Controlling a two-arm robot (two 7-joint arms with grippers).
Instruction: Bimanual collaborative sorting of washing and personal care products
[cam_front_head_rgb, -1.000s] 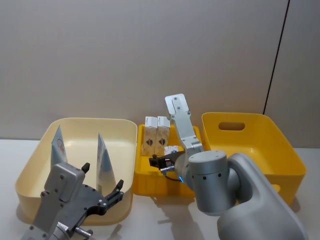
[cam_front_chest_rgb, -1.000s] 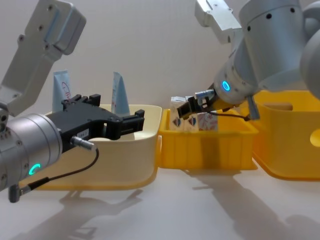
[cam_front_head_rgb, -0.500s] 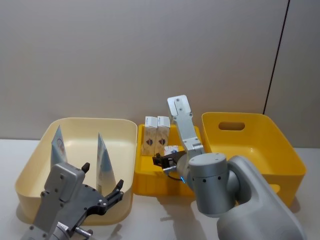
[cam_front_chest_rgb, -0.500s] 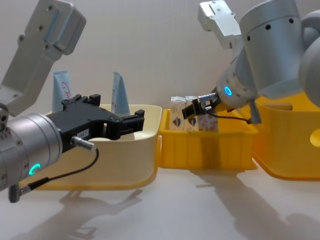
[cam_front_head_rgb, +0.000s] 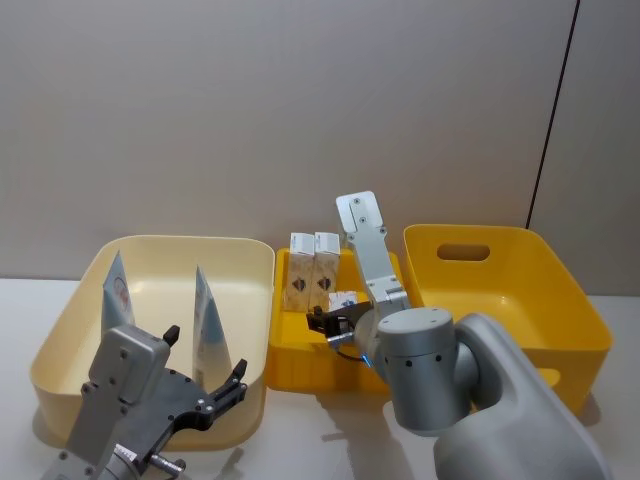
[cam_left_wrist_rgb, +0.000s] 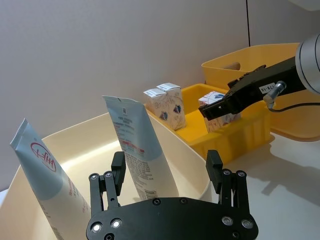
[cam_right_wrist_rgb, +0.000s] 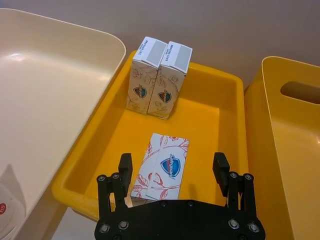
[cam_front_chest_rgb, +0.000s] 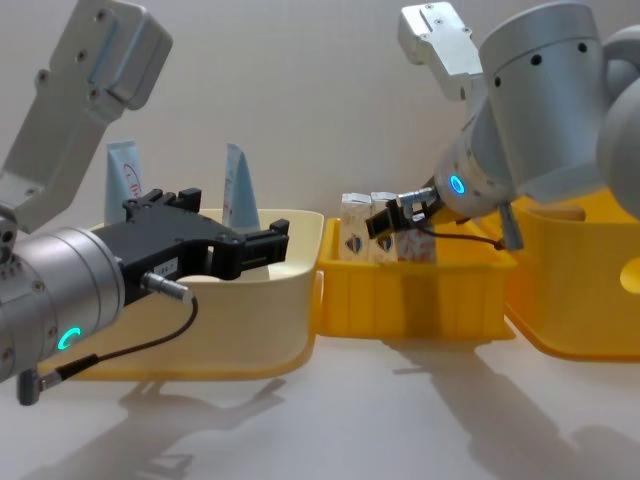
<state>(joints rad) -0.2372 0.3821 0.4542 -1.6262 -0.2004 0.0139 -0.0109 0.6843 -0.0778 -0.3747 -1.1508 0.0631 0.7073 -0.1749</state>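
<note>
A small white carton (cam_right_wrist_rgb: 162, 167) with a blue and red emblem lies on the floor of the small yellow tray (cam_right_wrist_rgb: 220, 107), close to its front wall. Two upright cartons (cam_right_wrist_rgb: 157, 80) stand side by side, touching, at the back of the same tray.

The right hand (cam_right_wrist_rgb: 172, 161) hangs just above the lying carton. Its fingers (cam_right_wrist_rgb: 124, 165) are spread wide, one on each side of the carton, and do not touch it. Over the last second this hand has barely moved. In the chest view it now sits just over the tray's rim, in front of the upright cartons. The lying carton itself has not shifted.

This looks like the last lining-up before a grasp. The likely next step is to drop and close on the carton, perhaps to carry it to the large yellow bin (cam_front_head_rgb: 470, 231) just beside the tray on the right.

To the left, two tall tubes (cam_front_head_rgb: 208, 318) stand with their crimped ends up in the cream bin (cam_front_head_rgb: 180, 241). The left hand (cam_front_head_rgb: 205, 352) hovers at that bin's near rim, fingers spread and holding nothing, and has not moved in the last second. All three containers rest on a pale table (cam_front_chest_rgb: 350, 420).
</note>
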